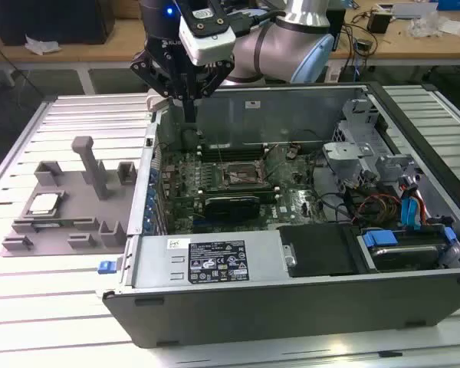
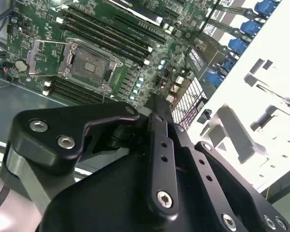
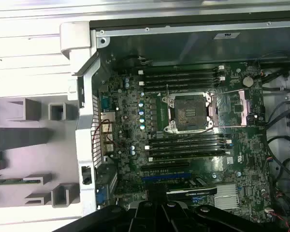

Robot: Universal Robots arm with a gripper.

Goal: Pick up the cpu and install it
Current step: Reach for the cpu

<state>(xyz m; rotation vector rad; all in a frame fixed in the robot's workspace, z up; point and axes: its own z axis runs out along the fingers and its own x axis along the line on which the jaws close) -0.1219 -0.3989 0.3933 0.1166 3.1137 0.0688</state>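
The cpu [image 1: 44, 203], a small silver square with a pale rim, lies flat in a recess of the grey fixture [image 1: 69, 192] on the exterior view's left, outside the computer case. My gripper [image 1: 190, 113] hangs above the case's far left corner, well apart from the cpu, fingers shut with nothing between them. The dark socket [image 1: 241, 176] sits mid-motherboard with its metal frame swung open. Both wrist views show the socket [image 2: 87, 65] [image 3: 189, 112] and its opened load plate [image 2: 41, 58] [image 3: 237, 108] beyond the gripper [image 2: 157, 104] [image 3: 159, 208].
The open computer case [image 1: 215, 264] lies on a slatted metal table [image 1: 54, 307]. Memory slots [image 3: 183, 77] flank the socket, and a black card [image 1: 230, 205] lies nearer the front. Drive cages and cables [image 1: 383, 199] crowd the exterior view's right. An upright post [image 1: 92, 165] stands on the fixture.
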